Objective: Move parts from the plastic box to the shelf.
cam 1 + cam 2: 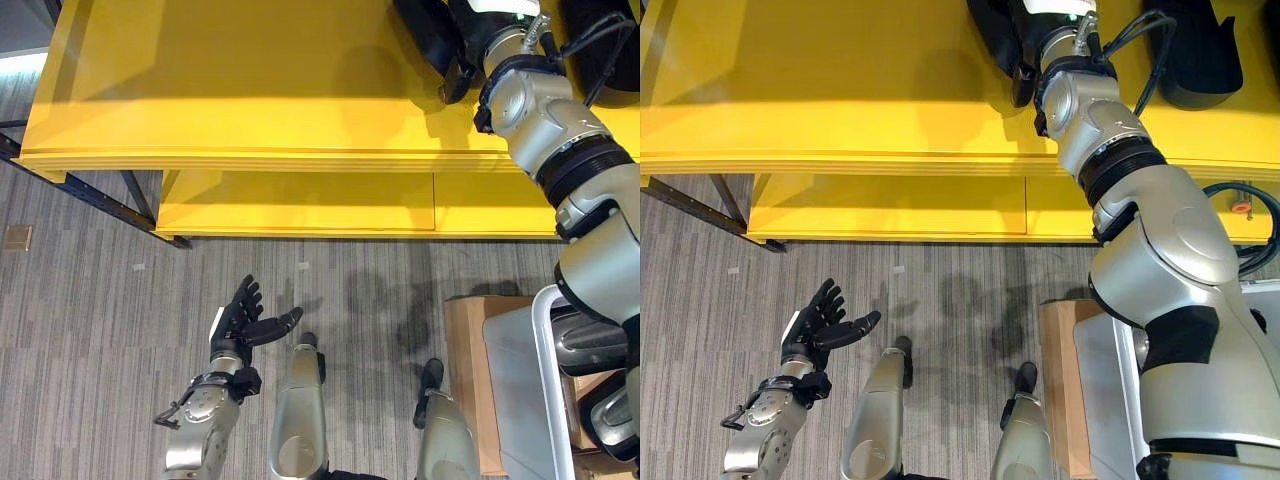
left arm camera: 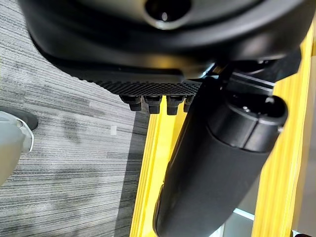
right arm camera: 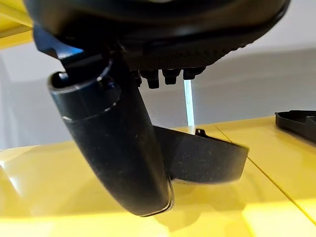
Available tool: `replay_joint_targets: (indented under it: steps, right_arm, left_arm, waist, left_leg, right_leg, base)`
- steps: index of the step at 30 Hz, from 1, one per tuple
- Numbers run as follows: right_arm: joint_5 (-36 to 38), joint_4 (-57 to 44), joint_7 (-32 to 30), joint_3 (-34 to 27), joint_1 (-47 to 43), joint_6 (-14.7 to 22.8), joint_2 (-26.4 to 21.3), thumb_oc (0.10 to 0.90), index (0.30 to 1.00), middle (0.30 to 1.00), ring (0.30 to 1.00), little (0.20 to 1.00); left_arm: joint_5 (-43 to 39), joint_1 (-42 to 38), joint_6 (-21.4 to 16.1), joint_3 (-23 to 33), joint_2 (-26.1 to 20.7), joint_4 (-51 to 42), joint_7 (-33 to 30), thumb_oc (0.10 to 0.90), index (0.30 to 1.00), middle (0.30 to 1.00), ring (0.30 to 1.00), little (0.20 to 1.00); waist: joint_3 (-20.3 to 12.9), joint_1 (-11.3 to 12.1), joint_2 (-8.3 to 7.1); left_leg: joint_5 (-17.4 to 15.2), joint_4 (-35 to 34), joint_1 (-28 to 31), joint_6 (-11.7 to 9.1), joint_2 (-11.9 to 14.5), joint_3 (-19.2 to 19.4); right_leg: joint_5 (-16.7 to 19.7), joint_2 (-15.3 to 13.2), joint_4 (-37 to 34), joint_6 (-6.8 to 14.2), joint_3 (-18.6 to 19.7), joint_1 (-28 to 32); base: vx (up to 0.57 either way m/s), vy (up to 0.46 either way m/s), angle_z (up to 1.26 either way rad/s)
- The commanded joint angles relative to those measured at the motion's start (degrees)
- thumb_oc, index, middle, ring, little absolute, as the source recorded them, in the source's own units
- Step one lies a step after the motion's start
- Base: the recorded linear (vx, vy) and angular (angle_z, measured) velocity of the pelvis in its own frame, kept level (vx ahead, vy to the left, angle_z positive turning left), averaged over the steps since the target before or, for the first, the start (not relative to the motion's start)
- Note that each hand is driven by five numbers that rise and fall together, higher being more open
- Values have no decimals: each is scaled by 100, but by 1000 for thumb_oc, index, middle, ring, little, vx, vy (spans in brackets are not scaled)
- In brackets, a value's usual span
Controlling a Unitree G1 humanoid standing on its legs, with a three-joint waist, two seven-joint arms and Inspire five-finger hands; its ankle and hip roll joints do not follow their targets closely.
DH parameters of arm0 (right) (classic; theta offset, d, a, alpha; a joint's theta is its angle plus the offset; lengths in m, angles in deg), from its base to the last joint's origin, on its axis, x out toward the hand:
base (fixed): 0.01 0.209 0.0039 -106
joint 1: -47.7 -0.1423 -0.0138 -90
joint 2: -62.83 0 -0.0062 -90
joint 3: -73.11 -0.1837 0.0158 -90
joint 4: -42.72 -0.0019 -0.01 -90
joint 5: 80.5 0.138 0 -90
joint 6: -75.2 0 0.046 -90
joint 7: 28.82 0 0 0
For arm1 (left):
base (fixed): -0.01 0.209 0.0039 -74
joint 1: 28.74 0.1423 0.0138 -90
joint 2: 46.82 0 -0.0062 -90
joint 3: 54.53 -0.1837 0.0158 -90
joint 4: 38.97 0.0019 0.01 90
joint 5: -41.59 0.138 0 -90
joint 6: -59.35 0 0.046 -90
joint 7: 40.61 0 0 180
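Reaching over the glossy yellow shelf (image 1: 840,90), the right hand (image 1: 1025,45) rests against a curved black plastic part (image 3: 207,158) lying on the shelf's top board; its fingers are straight and open. A second ribbed black part (image 1: 1190,60) sits on the shelf beside the arm. Below the shelf, over grey striped carpet (image 1: 90,320), the left hand (image 1: 245,320) hovers with fingers spread, holding nothing. A pale plastic box (image 1: 520,390) stands below the shelf's right end

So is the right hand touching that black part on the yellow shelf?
Cannot tell. In the right wrist view the right hand hangs over the black part on the yellow shelf, its thumb crossing in front; neither contact nor gap shows plainly.
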Motion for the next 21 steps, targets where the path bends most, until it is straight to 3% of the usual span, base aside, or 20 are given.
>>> replay_joint_targets:
  steps: [1, 11, 21]
  right_arm:
    - [86, -141, -374, -145, -1430, 138, 244, 900, 1000, 1000, 1000, 1000]
    - [63, -794, -233, -467, -1028, 149, 346, 900, 1000, 1000, 1000, 1000]
    - [798, -1268, -144, -1753, -219, 64, 722, 900, 1000, 1000, 1000, 1000]
  left_arm:
    - [-197, 225, -523, 211, 169, -829, -11, 900, 1000, 1000, 1000, 1000]
    - [-196, 211, -502, 261, 108, -743, -9, 900, 1000, 1000, 1000, 1000]
    - [-173, 238, -497, 291, 123, -633, 48, 900, 1000, 1000, 1000, 1000]
  waist:
    - [-92, 95, 331]
    - [-92, 102, 324]
    - [-92, 87, 311]
  left_leg:
    - [1533, -844, 233, -247, 696, -334]
    - [1532, -733, 142, -241, 693, -355]
    - [1533, -676, 118, -254, 698, -361]
  right_leg:
    - [601, -50, 724, -185, 345, 433]
    - [634, -23, 777, -203, 357, 368]
    - [663, -12, 817, -215, 358, 337]
  base:
    - [0, 0, 0]
    - [1, -1, -1]
    - [0, 0, 0]
